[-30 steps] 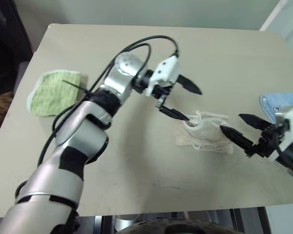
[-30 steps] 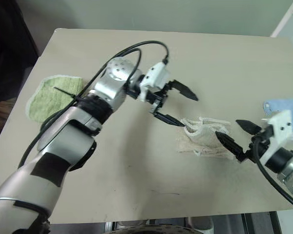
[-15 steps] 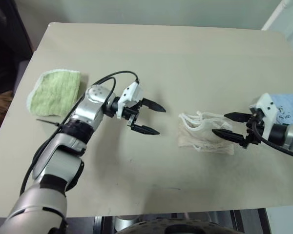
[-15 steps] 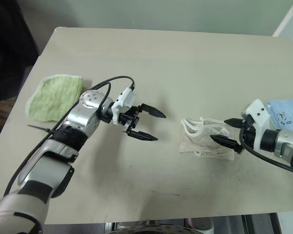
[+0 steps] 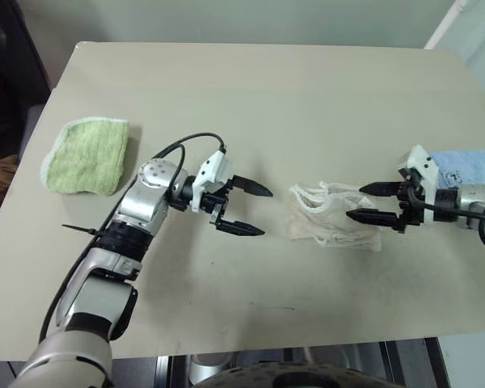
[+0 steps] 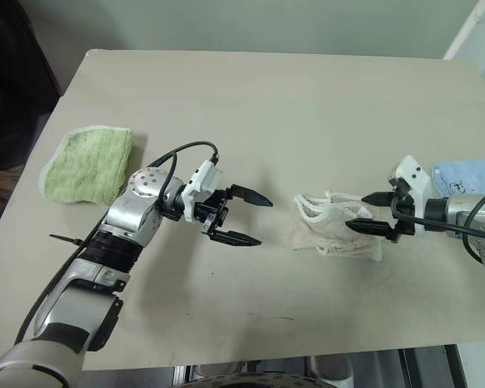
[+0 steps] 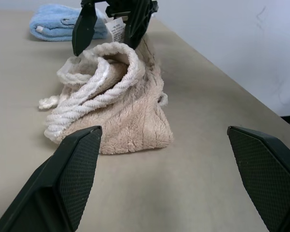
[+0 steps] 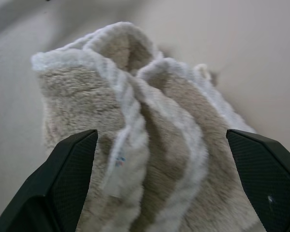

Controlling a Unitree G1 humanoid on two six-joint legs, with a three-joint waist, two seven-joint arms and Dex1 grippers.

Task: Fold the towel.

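The towel (image 5: 327,220) is a beige terry cloth with white edging, lying bunched in a crumpled heap on the table, right of centre. My left gripper (image 5: 265,212) hovers open a short way to its left, pointing at it, with nothing between the fingers. My right gripper (image 5: 354,202) is open at the towel's right end, its fingertips over the bunched folds; I cannot tell if they touch. In the left wrist view the towel (image 7: 116,111) lies ahead. The right wrist view has the towel's white-edged folds (image 8: 150,135) close up.
A small green folded towel (image 5: 85,155) lies at the table's left edge. A light-blue folded towel (image 5: 465,166) sits at the right edge, just behind my right wrist. The tan table (image 5: 250,89) has bare surface at the back and in front of the heap.
My left gripper drew back from the towel's upper left corner, moving left and down. My right gripper turned from angled to level at the towel's right end. Both stayed open.
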